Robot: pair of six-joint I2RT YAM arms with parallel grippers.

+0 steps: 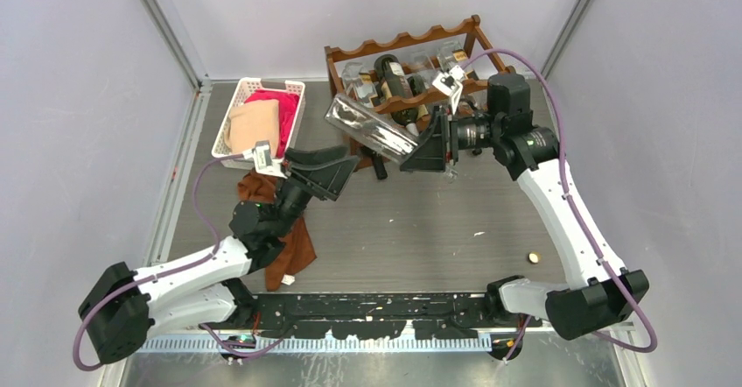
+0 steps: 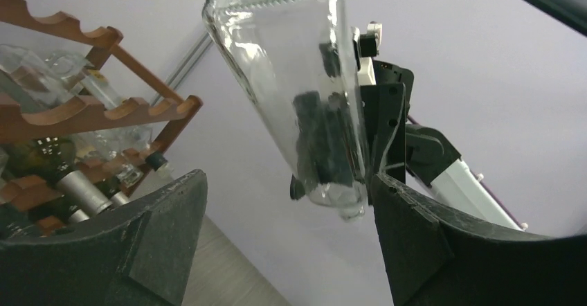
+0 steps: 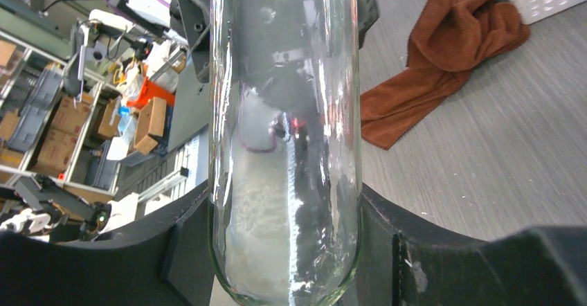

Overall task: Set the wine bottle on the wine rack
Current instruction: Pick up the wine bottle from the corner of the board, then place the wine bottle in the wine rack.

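A clear glass wine bottle (image 1: 372, 127) hangs tilted in the air just in front of the wine rack (image 1: 411, 41). My right gripper (image 1: 429, 146) is shut on the bottle (image 3: 287, 147), one finger on each side of the glass near one end. The right gripper (image 3: 284, 237) fills the bottom of its own view. My left gripper (image 1: 328, 166) stands open just left of the bottle, apart from it. In the left wrist view the bottle (image 2: 291, 77) hangs above the left gripper (image 2: 287, 209), with nothing between the jaws. The rack (image 2: 90, 109) holds several bottles.
A white basket (image 1: 258, 116) with pink and beige cloth stands left of the rack. A brown cloth (image 1: 293, 238) lies under the left arm and shows again (image 3: 443, 57) in the right wrist view. A small cap (image 1: 531, 256) lies on the table at the right.
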